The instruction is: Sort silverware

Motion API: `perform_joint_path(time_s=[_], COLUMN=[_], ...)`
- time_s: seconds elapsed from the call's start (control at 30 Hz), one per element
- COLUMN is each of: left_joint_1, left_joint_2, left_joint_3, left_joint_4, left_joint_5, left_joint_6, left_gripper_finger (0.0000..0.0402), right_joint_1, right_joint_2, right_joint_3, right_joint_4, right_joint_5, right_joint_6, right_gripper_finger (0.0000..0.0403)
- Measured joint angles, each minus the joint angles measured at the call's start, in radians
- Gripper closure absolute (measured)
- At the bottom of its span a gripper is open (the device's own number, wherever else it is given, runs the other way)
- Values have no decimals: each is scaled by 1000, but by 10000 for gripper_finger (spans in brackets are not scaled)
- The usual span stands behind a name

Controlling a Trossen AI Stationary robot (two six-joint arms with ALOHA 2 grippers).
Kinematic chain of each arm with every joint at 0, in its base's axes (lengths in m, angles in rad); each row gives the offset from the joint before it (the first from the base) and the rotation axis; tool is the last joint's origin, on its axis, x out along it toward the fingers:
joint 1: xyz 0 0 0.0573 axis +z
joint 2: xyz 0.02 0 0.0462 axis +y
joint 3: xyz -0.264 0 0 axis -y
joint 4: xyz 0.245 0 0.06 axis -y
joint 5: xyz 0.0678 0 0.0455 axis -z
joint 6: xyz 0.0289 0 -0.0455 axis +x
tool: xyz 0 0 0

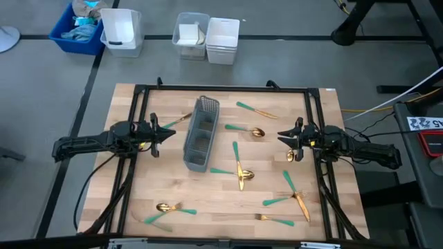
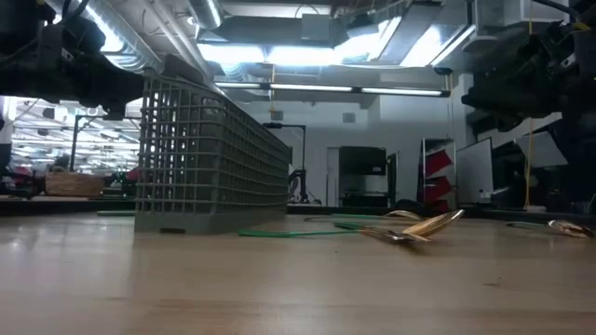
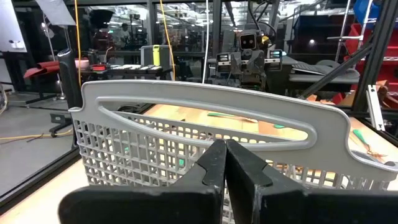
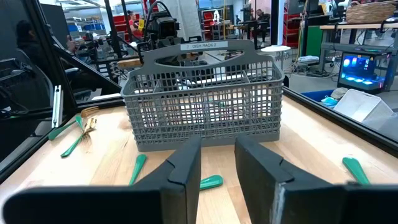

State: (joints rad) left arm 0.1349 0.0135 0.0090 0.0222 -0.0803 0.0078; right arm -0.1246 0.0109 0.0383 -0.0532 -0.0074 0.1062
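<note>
Grippers idle | left gripper (image 1: 168,129) pinched closed, holding nothing, beside caddy (image 1: 201,133) | right gripper (image 1: 282,135) slightly open, empty | silverware (image 1: 239,171) loose on table (image 1: 221,207)

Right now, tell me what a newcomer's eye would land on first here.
First, the grey mesh caddy, standing slightly left of the table's middle. Next, the gold-and-teal silverware scattered mostly to its right and along the near edge, none visibly inside it. Last, the two dark arms flanking the table: the left claw shut beside the caddy, the right claw open.
</note>
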Motion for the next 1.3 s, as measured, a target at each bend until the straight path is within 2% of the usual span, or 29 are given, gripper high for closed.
perform_joint_path(time_s=[0.87,1.0,1.13,1.3], left_joint_1=[0,0,0,0], left_joint_2=[0,0,0,0], left_joint_3=[0,0,0,0], left_joint_4=[10,16,16,27], left_joint_5=[-12,-13,-70,-174], left_joint_6=[54,113,131,126], left_gripper_finger=[398,398,398,398], right_joint_1=[0,0,0,0], right_joint_2=[0,0,0,1], right_joint_3=[-1,-7,-5,-5], right_joint_4=[11,52,124,122], right_joint_5=[5,13,102,251], right_joint_6=[-3,19,65,129], right_gripper_finger=[303,303,303,303])
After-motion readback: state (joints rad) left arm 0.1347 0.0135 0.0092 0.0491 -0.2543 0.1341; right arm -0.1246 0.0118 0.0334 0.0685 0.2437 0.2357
